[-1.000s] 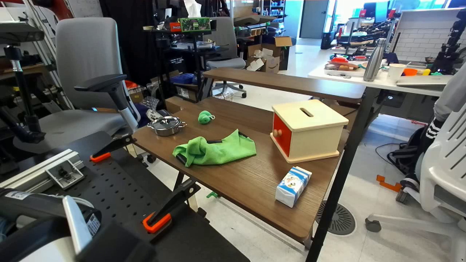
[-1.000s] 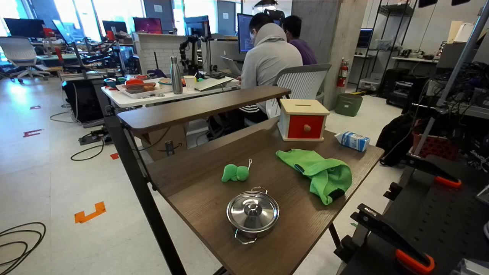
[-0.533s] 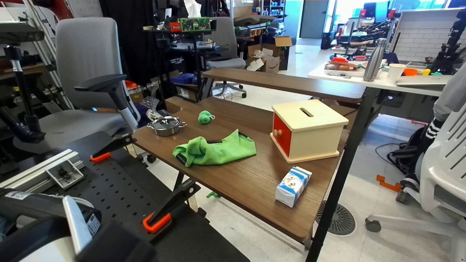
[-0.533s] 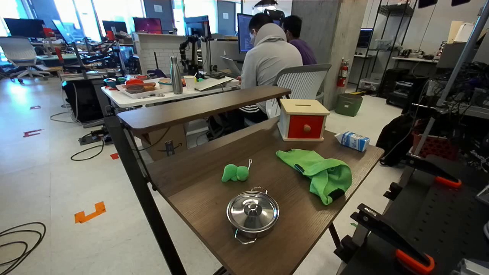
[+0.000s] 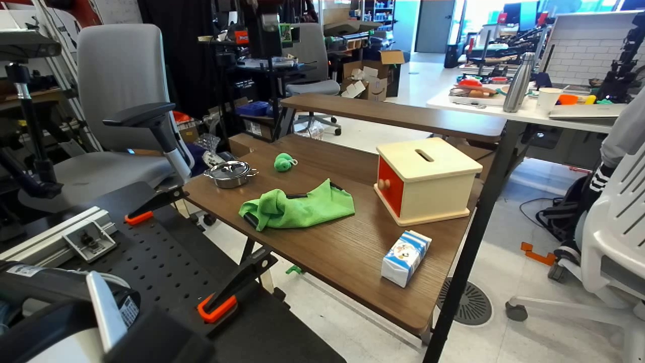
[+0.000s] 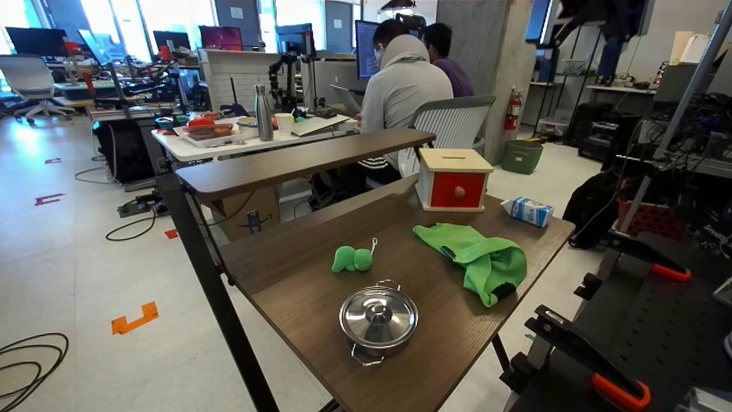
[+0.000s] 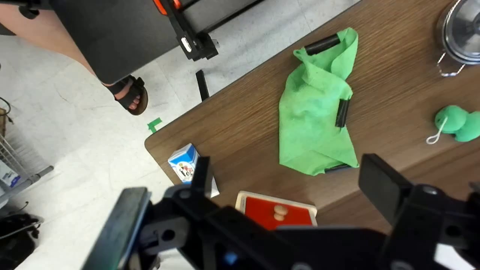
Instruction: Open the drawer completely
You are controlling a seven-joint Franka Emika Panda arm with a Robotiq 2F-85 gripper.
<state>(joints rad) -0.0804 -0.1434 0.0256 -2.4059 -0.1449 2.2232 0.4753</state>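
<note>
Wrist view: one drawer (image 7: 261, 213), two jaws apart.

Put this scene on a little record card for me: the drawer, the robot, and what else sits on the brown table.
Drawer: closed, not pulled out of the wooden box
Knob: round, wooden, on the drawer's orange-red front
End effector: open, holding nothing, apart from the drawer
Task status: drawer not yet opened
Cloth: green, crumpled on the brown table
Carton: blue and white, lying on its side near the wooden box
Pot: metal, lid on
Toy: green, with a pale loop
</note>
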